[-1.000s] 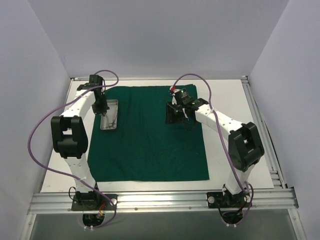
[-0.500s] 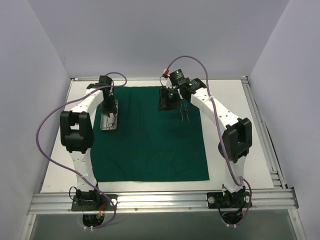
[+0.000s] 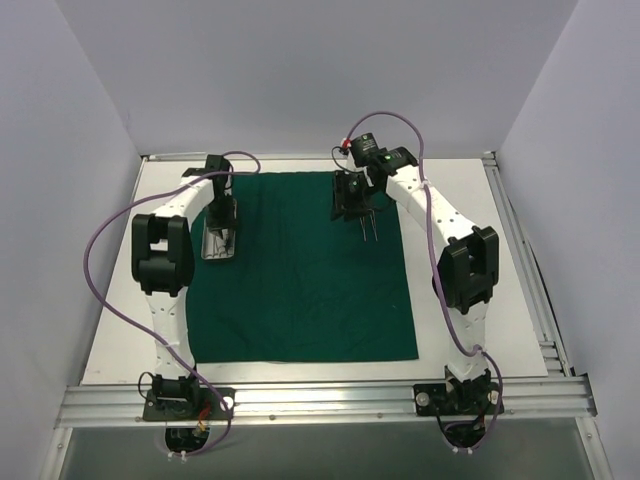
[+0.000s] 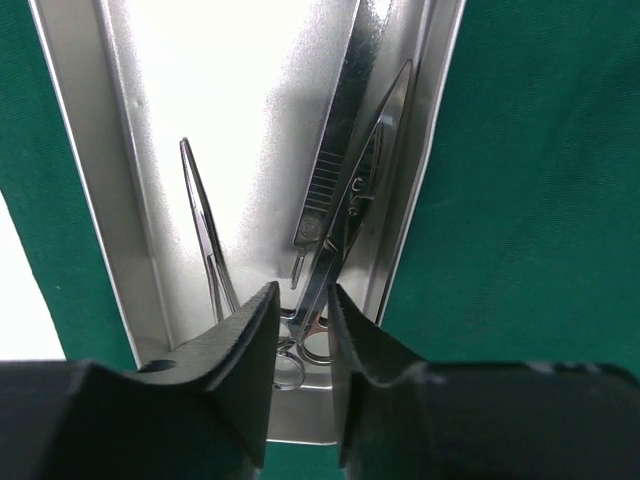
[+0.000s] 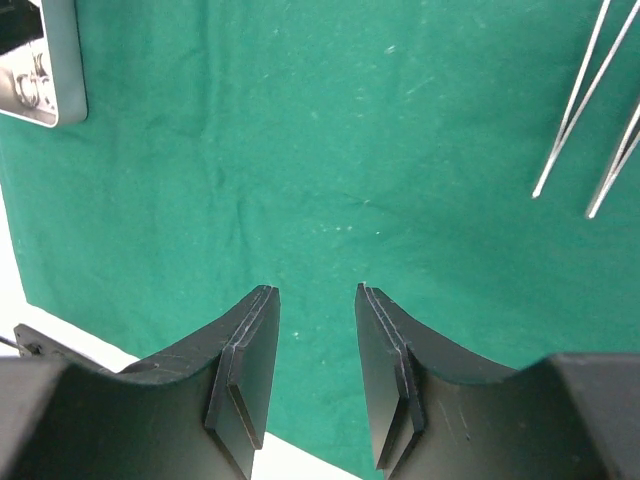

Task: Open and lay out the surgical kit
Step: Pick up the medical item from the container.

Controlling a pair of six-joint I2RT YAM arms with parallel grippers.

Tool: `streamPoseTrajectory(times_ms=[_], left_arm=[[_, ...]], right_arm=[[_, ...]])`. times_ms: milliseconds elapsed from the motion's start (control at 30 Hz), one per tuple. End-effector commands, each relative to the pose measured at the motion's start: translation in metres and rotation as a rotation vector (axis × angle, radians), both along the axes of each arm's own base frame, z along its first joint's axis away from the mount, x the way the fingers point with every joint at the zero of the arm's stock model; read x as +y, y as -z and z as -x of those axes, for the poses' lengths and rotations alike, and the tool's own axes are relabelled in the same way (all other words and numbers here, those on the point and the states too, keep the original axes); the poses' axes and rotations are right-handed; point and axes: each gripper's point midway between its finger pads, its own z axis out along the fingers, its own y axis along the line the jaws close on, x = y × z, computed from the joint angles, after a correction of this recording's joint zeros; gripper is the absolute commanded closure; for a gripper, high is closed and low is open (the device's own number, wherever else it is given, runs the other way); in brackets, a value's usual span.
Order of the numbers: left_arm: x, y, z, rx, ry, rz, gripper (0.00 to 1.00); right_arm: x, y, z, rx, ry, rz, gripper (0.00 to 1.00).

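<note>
The dark green cloth (image 3: 300, 290) lies spread flat as a large square. The small steel tray (image 3: 207, 250) sits on its left edge. My left gripper (image 3: 222, 220) hangs low over the tray (image 4: 240, 90), open by a narrow gap (image 4: 303, 300). Ring-handled instruments (image 4: 365, 190) lie in the tray, and one's shank runs between the fingertips without being pinched. Thin forceps (image 4: 200, 210) lie beside them. My right gripper (image 3: 352, 205) is open and empty (image 5: 317, 300) above bare cloth (image 5: 350, 150). Two thin instruments (image 3: 369, 228) lie on the cloth just near of it, seen at top right (image 5: 575, 110).
White tabletop (image 3: 460, 290) borders the cloth on the right and left. An aluminium rail (image 3: 320, 400) carrying both arm bases runs along the near edge. Purple cables (image 3: 100, 260) loop off both arms. Pale walls close in on three sides.
My left gripper moved right over the tray, dropped toward the instruments and opened. My right gripper drew back from the two instruments, which stay on the cloth.
</note>
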Motion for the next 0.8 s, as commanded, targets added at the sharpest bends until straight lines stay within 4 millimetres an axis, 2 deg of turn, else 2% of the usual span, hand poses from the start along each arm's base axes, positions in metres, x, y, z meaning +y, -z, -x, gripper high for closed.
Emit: streamPoseTrajectory(times_ms=[0, 67, 233, 433, 533, 767], left_arm=[[0.007, -0.014, -0.010, -0.041, 0.027, -0.028, 0.64], [0.010, -0.005, -0.005, -0.002, 0.026, -0.039, 0.56], [0.013, 0.003, 0.003, 0.017, 0.030, -0.042, 0.52], [0.019, 0.031, 0.016, 0.107, 0.042, -0.072, 0.52], [0.022, 0.038, 0.019, 0.131, 0.041, -0.074, 0.52], [0.027, 0.040, 0.024, 0.175, 0.023, -0.074, 0.57]], right_arm=[[-0.002, -0.014, 0.003, 0.001, -0.015, -0.011, 0.63], [-0.004, -0.015, 0.001, -0.003, -0.011, -0.008, 0.63], [-0.002, -0.017, -0.004, -0.003, -0.013, -0.017, 0.63], [0.001, -0.019, -0.007, -0.006, -0.017, -0.033, 0.63], [0.002, -0.021, -0.008, -0.011, -0.017, -0.038, 0.63], [0.003, -0.027, -0.007, -0.019, -0.019, -0.048, 0.63]])
